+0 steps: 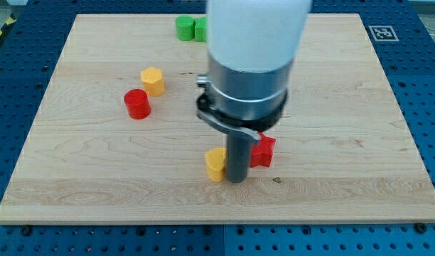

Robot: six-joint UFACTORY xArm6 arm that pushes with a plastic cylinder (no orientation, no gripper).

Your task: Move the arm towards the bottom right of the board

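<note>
My tip (236,178) rests on the wooden board (345,142), below the view's centre. A small yellow block (215,164) touches or nearly touches the rod on its left. A red block (263,151) sits against the rod on its right, partly hidden by it. The arm's white and grey body (249,64) hangs over the middle of the board and hides what lies behind it.
A yellow hexagonal block (153,81) and a red cylinder (137,104) sit at the view's left. Two green blocks (191,28) lie at the top edge, partly hidden by the arm. A fiducial marker (382,32) is at the board's top right corner.
</note>
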